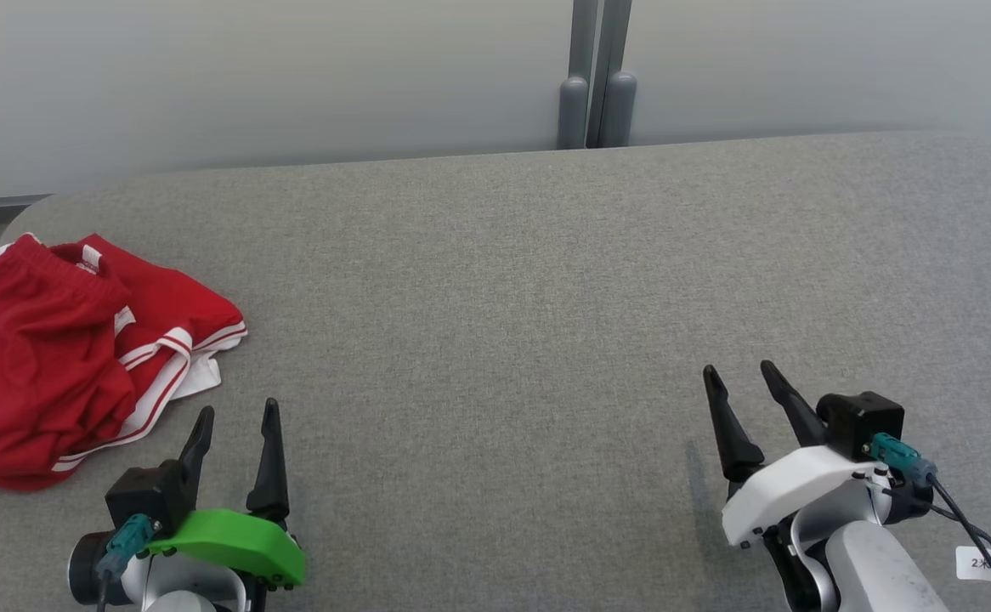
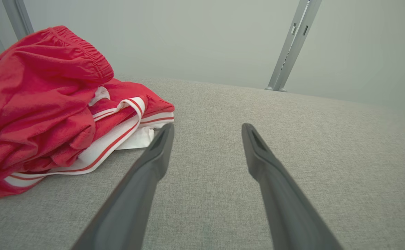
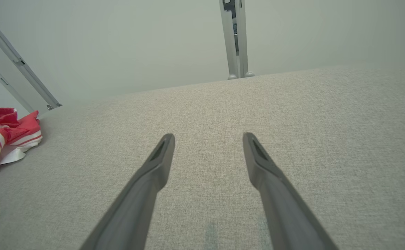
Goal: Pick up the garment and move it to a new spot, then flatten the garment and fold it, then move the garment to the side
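Head view: crumpled red garment (white-striped trim).

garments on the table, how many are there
1: a red garment with white stripes, crumpled at the left edge of the table, just ahead and left of the open left gripper. Anything lying under the pile would be hidden.
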Controlling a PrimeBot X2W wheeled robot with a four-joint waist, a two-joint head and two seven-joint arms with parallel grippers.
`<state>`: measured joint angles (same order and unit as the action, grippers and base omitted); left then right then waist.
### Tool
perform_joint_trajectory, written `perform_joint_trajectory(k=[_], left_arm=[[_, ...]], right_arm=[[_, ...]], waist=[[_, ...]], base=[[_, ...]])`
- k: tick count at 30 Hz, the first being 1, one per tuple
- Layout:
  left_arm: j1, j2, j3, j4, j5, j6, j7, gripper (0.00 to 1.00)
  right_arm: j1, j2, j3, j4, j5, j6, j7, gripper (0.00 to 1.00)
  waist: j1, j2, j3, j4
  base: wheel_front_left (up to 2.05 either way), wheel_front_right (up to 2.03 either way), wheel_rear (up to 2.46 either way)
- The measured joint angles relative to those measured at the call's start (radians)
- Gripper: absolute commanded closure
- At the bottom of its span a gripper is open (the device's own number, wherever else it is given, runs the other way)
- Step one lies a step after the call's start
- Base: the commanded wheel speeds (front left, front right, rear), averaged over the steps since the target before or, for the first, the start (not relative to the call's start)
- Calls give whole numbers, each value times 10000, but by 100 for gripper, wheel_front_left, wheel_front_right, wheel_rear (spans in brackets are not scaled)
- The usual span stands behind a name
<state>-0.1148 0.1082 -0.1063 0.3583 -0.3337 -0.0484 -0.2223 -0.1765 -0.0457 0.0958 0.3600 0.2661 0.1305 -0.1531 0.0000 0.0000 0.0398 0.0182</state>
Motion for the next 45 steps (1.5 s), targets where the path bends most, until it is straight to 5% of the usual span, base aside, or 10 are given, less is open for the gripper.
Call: perform_joint_trajectory(k=[20, 45], left_arm=[[-35, 36, -92, 238, 894, 82, -343, 0], [-32, 142, -207, 247, 748, 326, -284, 0]], right_arm=[[-242, -21, 313, 339, -1386, 0, -307, 0], [-226, -27, 301, 334, -1392, 2, -337, 0]], waist=[[0, 0, 22, 15], [0, 0, 19, 385]], base=[[0, 0, 0], [0, 0, 0]])
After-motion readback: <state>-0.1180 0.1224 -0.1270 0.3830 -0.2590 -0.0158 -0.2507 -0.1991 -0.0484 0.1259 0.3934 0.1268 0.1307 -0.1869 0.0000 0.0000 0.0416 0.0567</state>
